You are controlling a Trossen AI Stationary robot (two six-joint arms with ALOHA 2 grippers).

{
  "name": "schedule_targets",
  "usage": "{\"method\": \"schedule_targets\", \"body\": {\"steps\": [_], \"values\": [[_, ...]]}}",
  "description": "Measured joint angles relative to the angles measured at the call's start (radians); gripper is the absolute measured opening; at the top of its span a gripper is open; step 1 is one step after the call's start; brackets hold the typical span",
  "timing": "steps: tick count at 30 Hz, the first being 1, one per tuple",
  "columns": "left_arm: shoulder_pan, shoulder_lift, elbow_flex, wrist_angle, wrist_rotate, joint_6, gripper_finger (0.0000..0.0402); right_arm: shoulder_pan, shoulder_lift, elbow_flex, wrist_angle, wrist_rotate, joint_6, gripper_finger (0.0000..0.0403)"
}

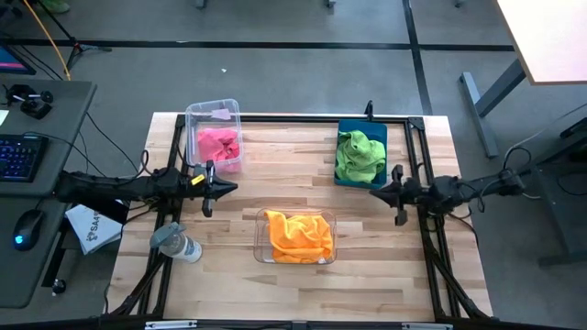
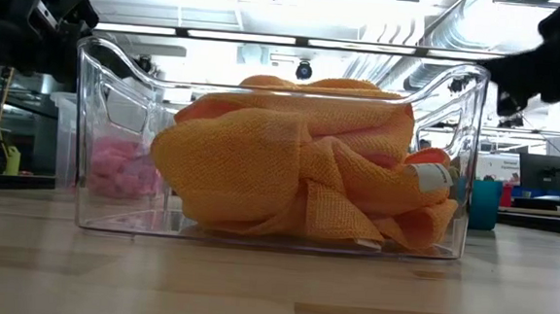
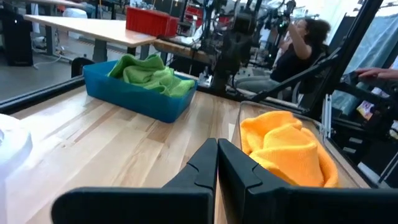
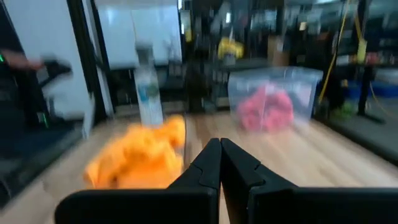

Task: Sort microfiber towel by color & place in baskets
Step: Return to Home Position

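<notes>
1. As I judge it, the sorting itself is done: every microfiber towel in view lies in a basket and none is left on the bare worktop (image 1: pixel 275 284). The step in hand is only to bring both arms back to their rest pose
2. The orange towels (image 1: pixel 299 236) fill the clear basket (image 1: pixel 260 240) at the middle of the worktop, and I place everything else from this basket. The pink towels (image 1: pixel 218 145) are in a second clear basket (image 1: pixel 213 110), behind it on the left arm's side. The green towels (image 1: pixel 359 154) are in the blue basket (image 1: pixel 341 179), behind it on the right arm's side
3. The left end effector (image 1: pixel 215 189) hovers above the worktop on the left side of the orange basket, between it and the pink basket. It points toward the middle, its arm lies about level, and its two fingers are pressed together with nothing between them
4. The right end effector (image 1: pixel 381 192) mirrors this on the right side of the orange basket, just in front of the blue basket. Its fingers are also together and empty
5. The next move, I think, calls for no grasp, only a clean retreat of each arm away from the orange basket. The left arm should mind the clear bottle (image 1: pixel 176 241), which lies on the left side of that basket, near the arm
</notes>
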Motion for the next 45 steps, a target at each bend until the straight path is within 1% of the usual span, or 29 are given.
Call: {"method": "schedule_targets", "body": {"steps": [1,5,9,14,45], "values": [[0.0,-0.013,0.0,-0.01,0.0,0.0,0.0001,0.0,-0.024,0.0,0.006,0.0,0.0,0.0],[0.003,-0.084,0.0,-0.059,0.0,0.0,0.0001,0.0,-0.023,0.0,0.082,0.003,0.0,0.0],[0.025,-0.176,0.0,-0.179,0.002,0.001,0.0001,-0.001,-0.023,0.0,0.073,0.003,0.0,0.0],[0.056,-0.265,0.0,-0.176,0.025,0.0,0.0001,-0.001,-0.023,0.0,0.063,0.003,0.0,0.0],[0.06,-0.26,0.0,-0.178,0.018,0.0,0.0,-0.003,-0.016,0.0,0.049,0.0,0.0,0.0]]}}
